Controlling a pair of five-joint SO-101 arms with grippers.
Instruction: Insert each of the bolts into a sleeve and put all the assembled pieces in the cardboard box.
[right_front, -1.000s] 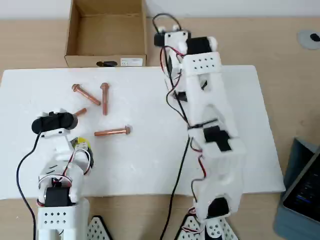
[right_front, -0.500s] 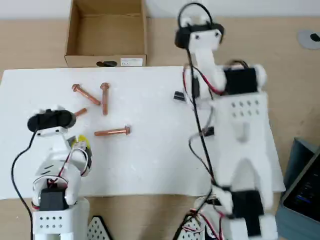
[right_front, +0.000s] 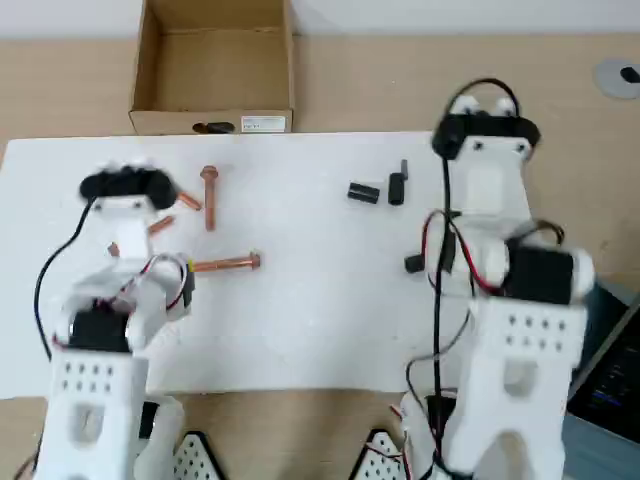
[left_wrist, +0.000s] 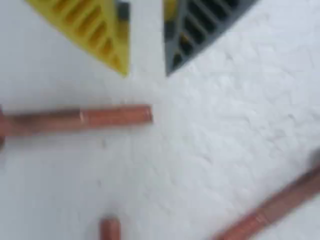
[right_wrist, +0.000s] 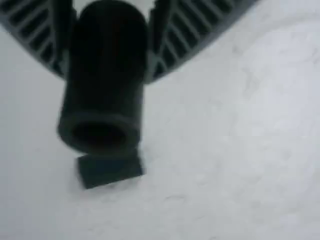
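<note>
Right wrist view: your right gripper (right_wrist: 107, 70) clamps a black sleeve (right_wrist: 102, 100) well apart from the cardboard box (right_front: 212, 70), while the left gripper (left_wrist: 145, 65), fingers parted, hangs above a copper bolt (left_wrist: 75, 120) nearer it; sleeve tilt may jam insertion.

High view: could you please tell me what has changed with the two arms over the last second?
The right arm swung from beside the cardboard box to its own right and drew back toward its base; the right gripper is shut on a black sleeve. The left arm pushed forward over the bolts, with the left gripper open. The bolts and the box stayed put.
</note>
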